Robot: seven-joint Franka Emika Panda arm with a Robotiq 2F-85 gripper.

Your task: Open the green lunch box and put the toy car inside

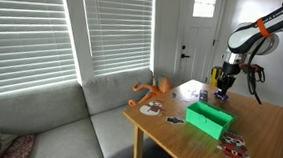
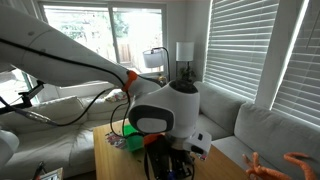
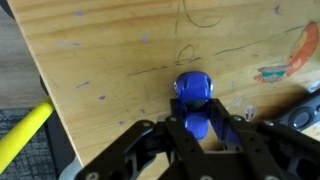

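Toy car [image 3: 194, 86]: blue, glossy, rounded plastic with bright highlights. It is seen in the wrist view on bare wood, close to one edge of the tabletop, and its lower part lies between the gripper fingers. Wheels and finer detail cannot be made out.
Gripper [image 3: 197, 128]: black, angular linkages. The fingers [image 3: 228, 130] are set on either side of the car with little gap, but whether the pads press on it cannot be told. In an exterior view it is seen low over the far edge of the tabletop.
Tabletop [image 3: 100, 60]: pale wood with visible grain, marked with pen scribbles and small blue dots.
Near the car: an orange-and-teal flat shape [image 3: 285, 62] and a dark object [image 3: 300, 115] are seen on the wood, both apart from the car. A yellow bar [image 3: 25, 135] is seen beyond the table edge.
Green lunch box [image 1: 210, 118]: bright green, rectangular, smooth plastic. It is placed mid-table, well apart from the gripper, and its top appears open.
Other things: an orange toy [image 1: 153, 90] with curled limbs lies by the edge facing the sofa [image 1: 49, 113]. Flat red-and-white stickers [image 1: 235, 148] lie by the near edge.
In the way: the white, rounded arm [image 2: 165, 105] fills an exterior view, so only a strip of the green box is shown behind it.
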